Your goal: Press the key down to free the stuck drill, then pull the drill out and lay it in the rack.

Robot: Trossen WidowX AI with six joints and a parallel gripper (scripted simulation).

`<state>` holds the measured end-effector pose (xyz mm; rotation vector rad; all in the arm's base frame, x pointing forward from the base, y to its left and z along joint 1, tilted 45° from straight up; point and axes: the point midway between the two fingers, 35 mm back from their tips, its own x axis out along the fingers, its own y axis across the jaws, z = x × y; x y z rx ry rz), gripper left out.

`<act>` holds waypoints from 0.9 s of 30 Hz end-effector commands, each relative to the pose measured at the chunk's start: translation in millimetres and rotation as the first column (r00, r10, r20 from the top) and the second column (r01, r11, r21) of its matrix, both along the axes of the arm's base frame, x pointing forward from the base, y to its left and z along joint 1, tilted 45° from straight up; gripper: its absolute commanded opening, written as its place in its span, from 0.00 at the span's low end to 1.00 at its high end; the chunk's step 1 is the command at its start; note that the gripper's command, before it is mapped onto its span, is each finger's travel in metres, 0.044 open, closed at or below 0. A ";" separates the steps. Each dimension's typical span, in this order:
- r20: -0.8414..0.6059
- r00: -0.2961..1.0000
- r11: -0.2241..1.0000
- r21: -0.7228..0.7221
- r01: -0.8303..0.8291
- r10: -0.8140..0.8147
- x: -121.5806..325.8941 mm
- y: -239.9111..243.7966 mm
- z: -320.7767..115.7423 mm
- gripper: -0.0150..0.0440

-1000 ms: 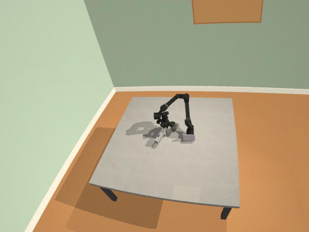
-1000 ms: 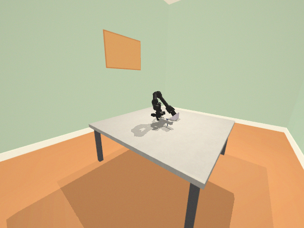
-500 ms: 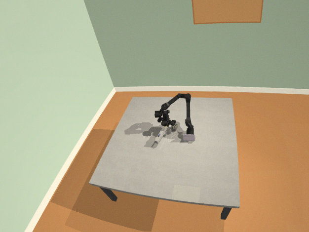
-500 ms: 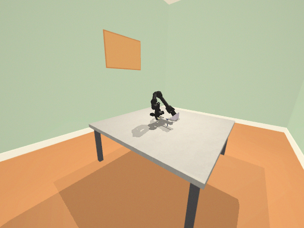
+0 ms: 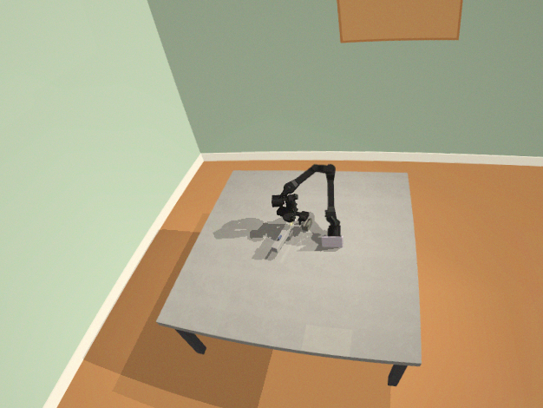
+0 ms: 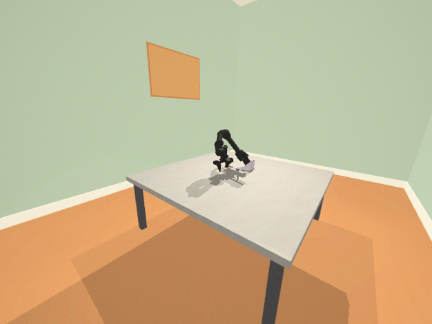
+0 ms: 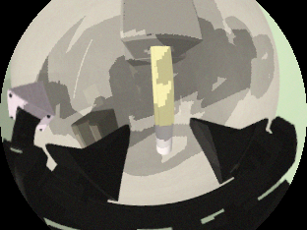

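A yellow rod (image 7: 162,88) with a grey and white end, probably the drill, sticks out of a pale grey housing (image 7: 159,20) (image 5: 283,239). No yellow spot shows in the top view (image 5: 291,225) or in the exterior view (image 6: 226,168). My gripper (image 7: 159,123) (image 5: 295,220) (image 6: 223,168) is open, with one finger on each side of the rod's lower part and gaps on both sides. A small blue part (image 5: 279,237) (image 6: 237,169), possibly the key, shows on the housing. A grooved brown-grey block (image 7: 95,127) (image 5: 306,224), probably the rack, is partly hidden by a finger.
The arm's lilac base block (image 5: 331,241) (image 6: 249,165) (image 7: 33,98) stands to the right of the housing in the top view. All this stands on a grey table (image 5: 342,289) (image 6: 279,209). The housing stands close to my fingers.
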<state>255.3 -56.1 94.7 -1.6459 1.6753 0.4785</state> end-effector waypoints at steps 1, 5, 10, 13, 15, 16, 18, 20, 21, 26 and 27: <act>0.002 1.000 1.000 -0.001 0.000 0.000 0.6 1.2 -2.4 1.00; 0.002 1.000 1.000 -0.001 -0.001 0.001 1.1 2.1 -4.1 1.00; 0.002 1.000 1.000 -0.001 -0.001 0.001 1.8 3.3 -6.1 1.00; 0.002 1.000 1.000 -0.001 -0.001 0.001 2.3 3.9 -7.0 1.00; 0.002 1.000 1.000 -0.001 -0.001 0.001 2.6 4.2 -7.6 1.00; 0.002 1.000 1.000 -0.001 -0.001 0.001 2.7 4.4 -7.9 1.00; 0.002 1.000 1.000 -0.001 -0.001 0.001 2.9 4.7 -8.6 1.00; 0.002 1.000 1.000 -0.001 -0.001 0.001 3.2 5.0 -9.2 1.00; 0.002 1.000 1.000 -0.001 -0.001 0.001 3.3 5.2 -9.5 1.00; 0.002 1.000 1.000 -0.001 -0.001 0.001 3.7 5.9 -11.0 1.00; 0.002 1.000 1.000 -0.001 -0.001 0.001 3.8 6.0 -11.3 1.00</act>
